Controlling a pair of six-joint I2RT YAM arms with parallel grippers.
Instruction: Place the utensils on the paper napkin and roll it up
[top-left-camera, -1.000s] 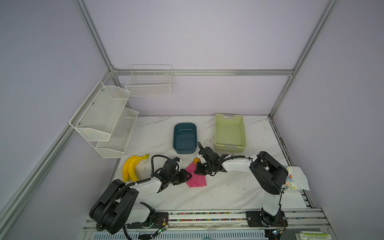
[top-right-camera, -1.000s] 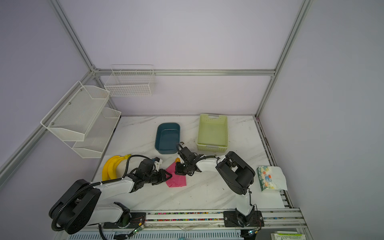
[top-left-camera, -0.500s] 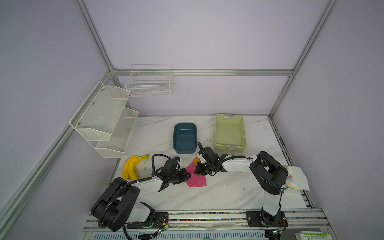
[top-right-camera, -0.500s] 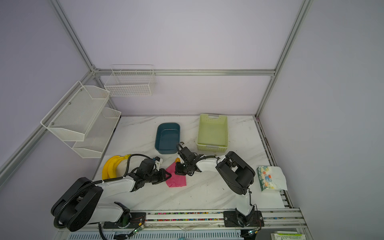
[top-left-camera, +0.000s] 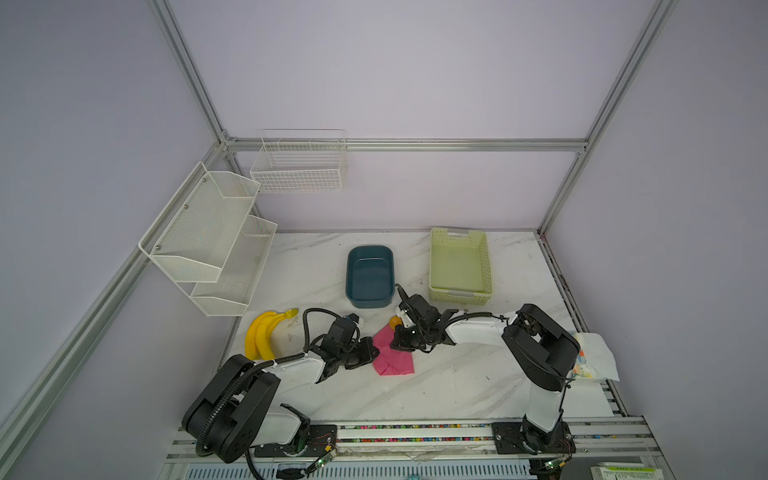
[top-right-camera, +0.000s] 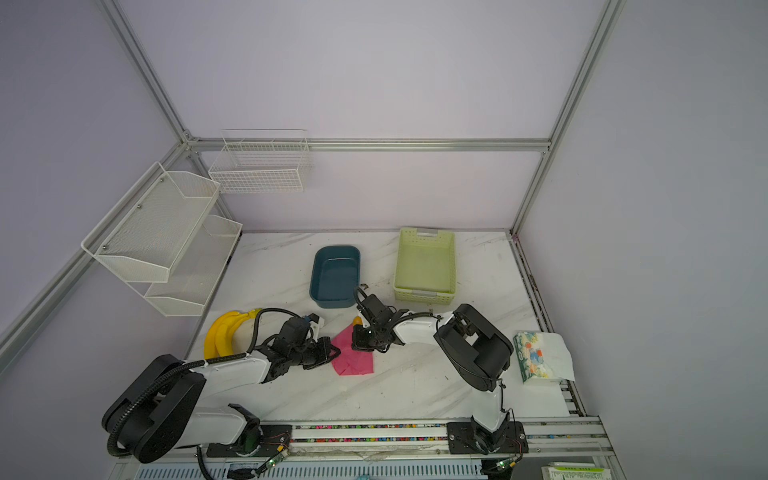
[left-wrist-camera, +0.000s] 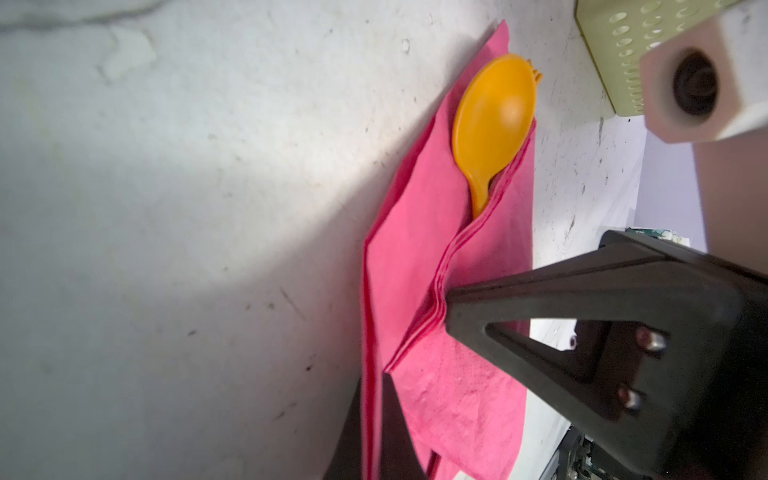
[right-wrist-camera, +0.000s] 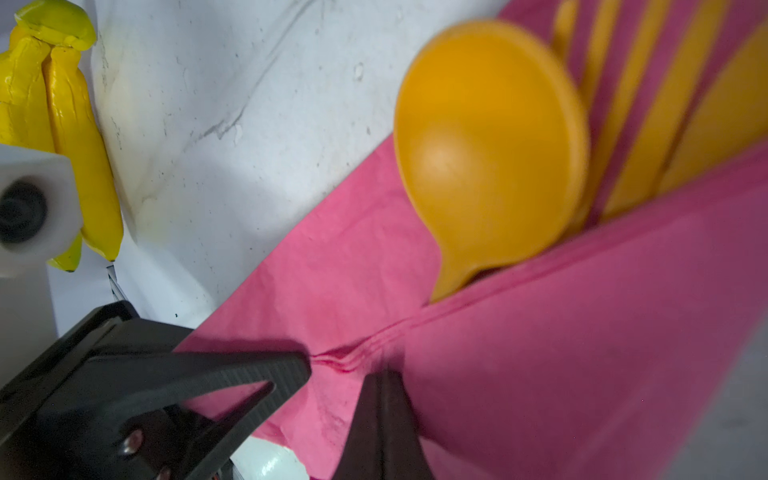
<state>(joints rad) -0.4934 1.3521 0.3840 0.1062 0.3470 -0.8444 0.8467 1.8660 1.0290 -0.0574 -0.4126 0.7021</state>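
Observation:
The pink paper napkin (top-left-camera: 395, 357) lies folded over the orange utensils at the table's middle front. The spoon's bowl (top-left-camera: 395, 321) sticks out at its far end. In the right wrist view the spoon (right-wrist-camera: 490, 137), the fork's tines (right-wrist-camera: 615, 104) and the knife (right-wrist-camera: 723, 116) lie side by side under the folded flap. My left gripper (left-wrist-camera: 372, 386) is shut on the napkin's (left-wrist-camera: 419, 257) left edge, with pink paper between its fingers. My right gripper (right-wrist-camera: 382, 378) is shut on the folded flap's edge, which puckers at its tip.
A blue tub (top-left-camera: 370, 276) and a pale green basket (top-left-camera: 459, 266) stand just behind the napkin. Yellow bananas (top-left-camera: 262, 336) lie at the left beside my left arm. A patterned tissue packet (top-right-camera: 536, 357) sits at the right edge. White wire shelves (top-left-camera: 208, 241) hang on the left wall.
My left gripper has closed onto the napkin's left edge. The right gripper and the napkin have stayed where they were.

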